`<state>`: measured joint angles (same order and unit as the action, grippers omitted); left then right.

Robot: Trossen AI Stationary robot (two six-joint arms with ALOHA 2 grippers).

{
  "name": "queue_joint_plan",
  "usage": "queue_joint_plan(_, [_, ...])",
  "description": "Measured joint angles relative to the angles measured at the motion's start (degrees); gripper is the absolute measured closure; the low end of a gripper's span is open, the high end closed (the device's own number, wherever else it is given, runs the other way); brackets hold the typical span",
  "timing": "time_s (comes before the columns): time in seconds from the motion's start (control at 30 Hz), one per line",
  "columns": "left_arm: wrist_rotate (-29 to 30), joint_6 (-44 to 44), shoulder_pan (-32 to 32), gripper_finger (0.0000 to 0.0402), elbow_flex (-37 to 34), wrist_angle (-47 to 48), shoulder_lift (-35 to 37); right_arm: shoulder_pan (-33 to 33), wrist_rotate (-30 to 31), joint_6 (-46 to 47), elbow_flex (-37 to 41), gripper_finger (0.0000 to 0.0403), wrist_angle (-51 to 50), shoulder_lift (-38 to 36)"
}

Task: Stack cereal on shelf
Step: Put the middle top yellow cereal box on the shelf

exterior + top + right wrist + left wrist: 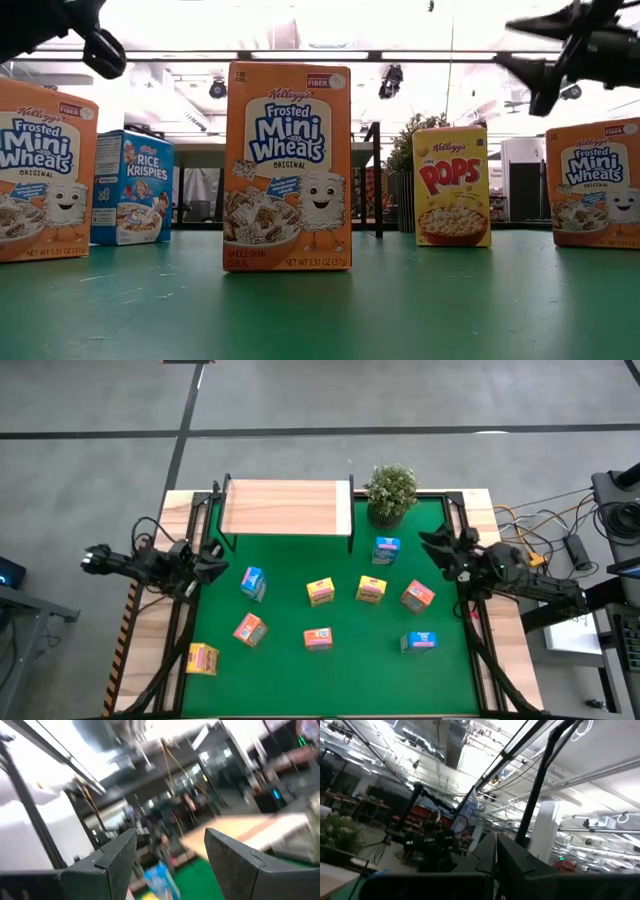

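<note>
From table height the printing reads plainly: a central orange box [288,167] says Kellogg's Frosted Mini Wheats Original, with matching ones at the left [42,172] and right [597,183] edges, a blue Rice Krispies box [132,188] and a yellow Corn Pops box [452,186]. Nine boxes stand scattered across the green mat [330,675], none touching, with open lanes between. The shelf [288,508] sits bare at the mat's far edge, the plant [390,493] just beside it. The left gripper [213,558] hangs over the mat's left edge, fingers together, empty. The right gripper [436,548] hangs over the right edge, fingers [115,857] spread apart, empty.
</note>
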<state>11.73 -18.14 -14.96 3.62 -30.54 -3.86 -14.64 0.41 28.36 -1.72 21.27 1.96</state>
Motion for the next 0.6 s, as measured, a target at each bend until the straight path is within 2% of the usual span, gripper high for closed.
queue_joint_plan(0.23, [3.4, 4.3, 0.0, 0.0402, 0.1, -13.1, -7.2, 0.0, 0.0, 0.1, 0.0, 0.0179, 5.4, 0.0])
queue_joint_plan(0.33, [4.6, 7.1, 0.0, 0.0402, 2.3, -13.1, -11.2, 0.0, 1.1, 0.1, 0.0, 0.0179, 5.6, 0.0])
queue_joint_plan(0.47, [12.7, 7.2, 0.0, 0.0402, 8.4, -7.9, -18.5, 0.0, 1.3, 0.1, 0.0, 0.0179, 5.6, 0.0])
queue_joint_plan(0.6, [17.8, 1.5, 0.0, 0.0402, 18.0, 8.9, -24.7, 0.0, 4.3, -1.1, 0.0, 0.0179, 5.6, 0.0])
